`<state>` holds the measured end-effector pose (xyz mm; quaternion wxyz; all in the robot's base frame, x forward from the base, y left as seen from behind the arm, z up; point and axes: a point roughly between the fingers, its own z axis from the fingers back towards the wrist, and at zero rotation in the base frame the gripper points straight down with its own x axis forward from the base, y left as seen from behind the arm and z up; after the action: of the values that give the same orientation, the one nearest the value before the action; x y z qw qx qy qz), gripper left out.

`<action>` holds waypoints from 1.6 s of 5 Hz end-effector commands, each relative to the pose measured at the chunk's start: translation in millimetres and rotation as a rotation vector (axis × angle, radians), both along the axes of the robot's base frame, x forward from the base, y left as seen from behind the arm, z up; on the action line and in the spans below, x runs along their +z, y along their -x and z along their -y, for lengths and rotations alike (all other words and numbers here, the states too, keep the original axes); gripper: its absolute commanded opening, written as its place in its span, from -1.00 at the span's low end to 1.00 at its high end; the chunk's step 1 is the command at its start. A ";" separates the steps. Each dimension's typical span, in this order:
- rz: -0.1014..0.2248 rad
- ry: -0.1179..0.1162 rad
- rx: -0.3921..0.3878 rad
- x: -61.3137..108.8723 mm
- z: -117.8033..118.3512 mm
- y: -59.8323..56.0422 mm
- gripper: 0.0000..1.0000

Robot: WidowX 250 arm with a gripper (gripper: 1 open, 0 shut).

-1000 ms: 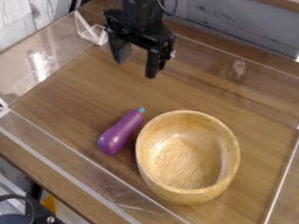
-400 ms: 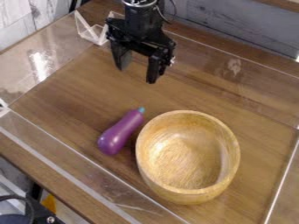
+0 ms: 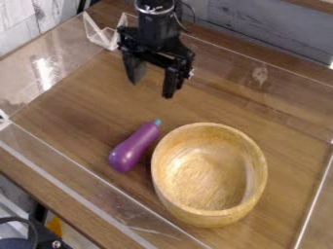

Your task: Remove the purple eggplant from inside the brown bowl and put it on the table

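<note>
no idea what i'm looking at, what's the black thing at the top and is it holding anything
The black thing is the end of a robot arm, seen by one camera looking down at a slant from the table's near side. Its fingers point downward and stand open, holding nothing. Below it is a wooden table with clear walls around the edges. On it sits a wide brown bowl, which is empty inside. A small purple eggplant lies on the table right against the bowl's left side, outside it. The arm is well away from both.
</note>
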<state>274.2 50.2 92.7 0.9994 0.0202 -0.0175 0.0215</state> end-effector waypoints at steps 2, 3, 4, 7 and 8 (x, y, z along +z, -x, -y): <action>0.018 0.002 0.011 8.2 2.1 1.9 1.00; 0.011 0.005 0.015 10.0 3.7 4.2 1.00; 0.006 0.006 0.017 12.6 5.1 6.3 1.00; -0.001 0.021 0.004 15.2 1.7 8.5 1.00; -0.003 0.024 0.002 16.2 0.2 8.7 1.00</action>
<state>259.4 46.2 89.3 0.9995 0.0031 0.0221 0.0215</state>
